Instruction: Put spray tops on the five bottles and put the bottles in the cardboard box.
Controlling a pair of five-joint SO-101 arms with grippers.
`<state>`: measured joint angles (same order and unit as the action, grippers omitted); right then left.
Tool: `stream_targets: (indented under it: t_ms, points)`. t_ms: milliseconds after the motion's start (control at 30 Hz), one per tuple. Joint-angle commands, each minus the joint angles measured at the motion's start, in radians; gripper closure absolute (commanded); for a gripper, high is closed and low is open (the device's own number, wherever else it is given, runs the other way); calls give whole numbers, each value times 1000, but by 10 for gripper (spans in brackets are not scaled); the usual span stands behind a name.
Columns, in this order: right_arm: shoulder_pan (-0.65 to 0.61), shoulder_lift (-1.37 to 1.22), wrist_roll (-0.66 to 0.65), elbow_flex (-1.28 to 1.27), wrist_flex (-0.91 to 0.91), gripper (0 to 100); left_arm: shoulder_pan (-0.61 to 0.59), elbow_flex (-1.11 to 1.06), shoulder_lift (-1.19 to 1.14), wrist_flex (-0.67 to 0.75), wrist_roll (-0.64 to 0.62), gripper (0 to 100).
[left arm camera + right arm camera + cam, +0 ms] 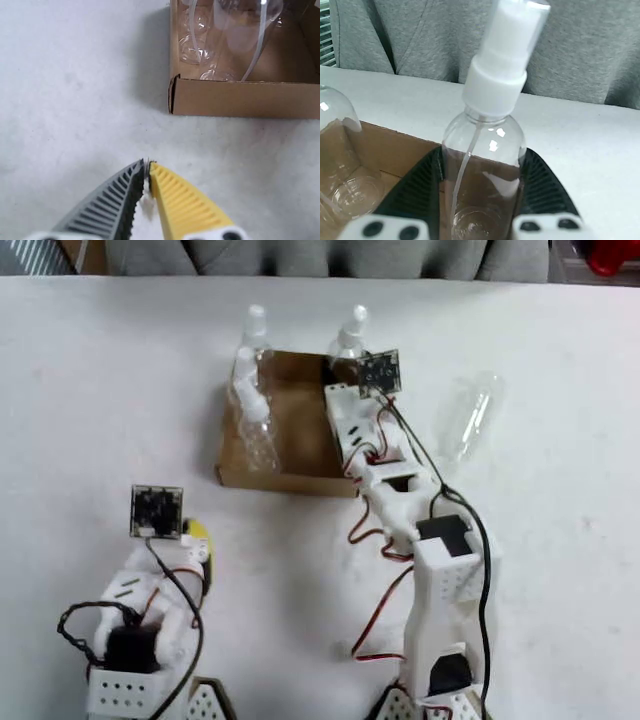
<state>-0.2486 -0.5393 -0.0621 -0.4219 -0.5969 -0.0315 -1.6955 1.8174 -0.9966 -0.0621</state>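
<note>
The right gripper [482, 159] is closed around a bottle [485, 137], with one black finger [420, 185] on each side of its clear body, both touching it. The bottle is upright and carries a white spray top [502, 65]. It is held at the far right corner of the box [285, 478], with its lower part inside the box; whether its base touches the box floor I cannot tell. In the high view the right arm stretches from the near edge of the table [100, 390] over the right wall of the box. The other bottles [252, 400] are in the box along its left wall, and white tops show at their far end; how many they are I cannot tell exactly. A loose bottle [468, 415] lies on its side on the table, to the right of the box and apart from it; its neck end is not clear enough to say more. The left gripper [147, 172] holds nothing: its grey finger and its yellow finger [185, 205] are pressed together at the tips. It hangs just over the bare table, in front of the near left corner of the box and well apart from it.
</note>
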Motion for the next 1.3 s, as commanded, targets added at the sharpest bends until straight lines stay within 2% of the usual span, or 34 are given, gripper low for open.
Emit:
stream_targets:
  t_ms: [0, 467, 700, 1167, 1267]
  points:
    - [10, 5, -6, 23, -2, 976, -10, 3, 12, 5, -5, 980]
    - [5, 1, -6, 25, -2, 974, -10, 3, 12, 5, -5, 980]
    - [-4, -1, -6, 23, -2, 825, -10, 3, 12, 5, -5, 980]
    - [-4, -1, -6, 23, -2, 814, -10, 3, 12, 5, -5, 980]
    - [-5, 4, -6, 25, -2, 786, -10, 3, 12, 5, -5, 980]
